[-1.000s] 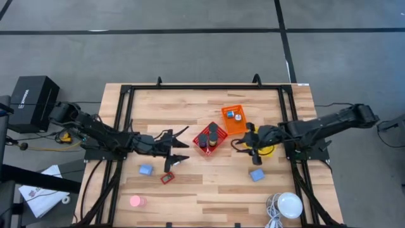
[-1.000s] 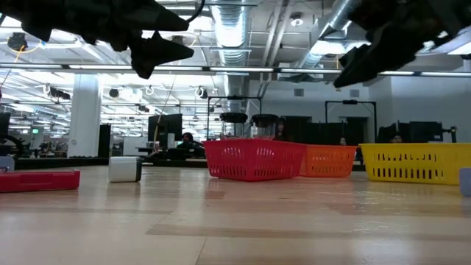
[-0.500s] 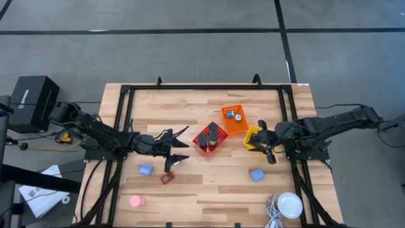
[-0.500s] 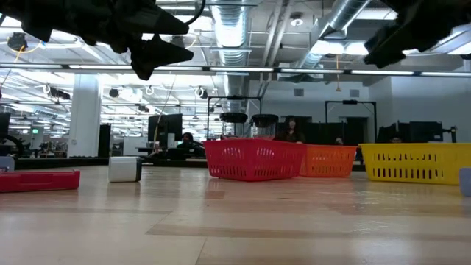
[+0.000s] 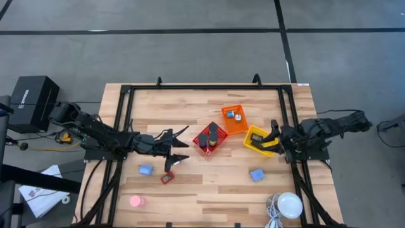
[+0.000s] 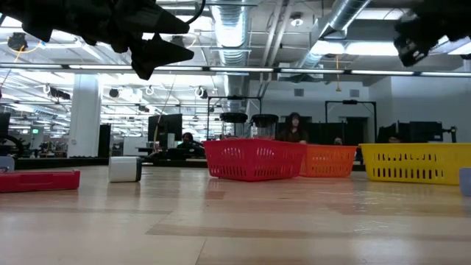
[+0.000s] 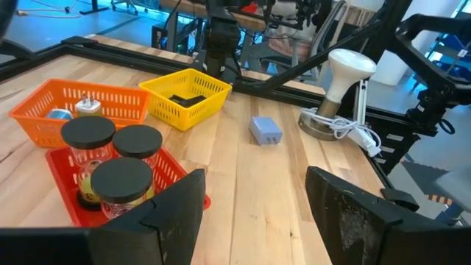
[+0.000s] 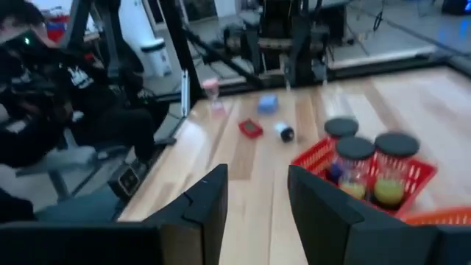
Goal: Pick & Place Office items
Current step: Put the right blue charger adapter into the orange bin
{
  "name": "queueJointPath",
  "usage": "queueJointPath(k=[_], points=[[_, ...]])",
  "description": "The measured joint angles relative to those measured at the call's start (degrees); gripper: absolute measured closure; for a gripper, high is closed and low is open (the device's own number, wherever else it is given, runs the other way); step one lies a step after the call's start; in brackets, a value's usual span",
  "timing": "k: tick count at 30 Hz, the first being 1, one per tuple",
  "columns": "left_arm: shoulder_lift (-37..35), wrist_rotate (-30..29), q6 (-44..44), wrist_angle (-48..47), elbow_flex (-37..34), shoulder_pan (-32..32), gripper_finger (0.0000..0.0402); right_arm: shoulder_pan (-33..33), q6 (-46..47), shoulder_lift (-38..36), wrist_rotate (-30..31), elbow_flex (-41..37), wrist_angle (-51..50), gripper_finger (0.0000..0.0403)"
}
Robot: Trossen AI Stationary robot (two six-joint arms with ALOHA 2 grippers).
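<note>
While the left gripper (image 5: 179, 145) is hovering open and empty, we are judging the red-framed piece (image 5: 166, 178) just below it light, rigid, best pinched across its frame.

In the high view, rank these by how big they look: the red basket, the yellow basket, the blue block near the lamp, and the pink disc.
1. Red basket and yellow basket: too alike to rank.
2. Blue block and pink disc: both far smaller, and alike.
</note>
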Motion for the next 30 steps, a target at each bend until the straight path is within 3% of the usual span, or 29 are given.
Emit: queueJointPath(k=[4, 7, 10, 15, 24, 30], points=[[0.0, 0.0, 0.0, 0.1, 0.0, 0.0, 0.017, 0.5, -1.8, -0.4, -1.8, -1.8, -0.9, 0.027], [0.0, 0.0, 0.0, 0.4, 0.0, 0.0, 0.017, 1.6, -12.1, 0.1, -6.6, -1.8, 0.9, 0.0269], [0.0, 0.0, -0.1, 0.4, 0.0, 0.0, 0.017, 3.1, -17.8, 0.8, -7.7, -1.8, 3.9, 0.0265], [0.0, -1.5, -2.2, 0.4, 0.0, 0.0, 0.017, 4.6, -14.8, 3.9, -7.7, -1.7, 3.0, 0.0243], [0.0, -7.7, -3.5, 1.3, 0.0, 0.0, 0.017, 8.5, -14.3, 15.4, -7.5, -1.7, 3.0, 0.0161], [0.0, -10.3, -3.6, 1.3, 0.0, 0.0, 0.017, 11.8, -14.6, 25.7, -7.3, -1.7, 2.9, 0.0146]])
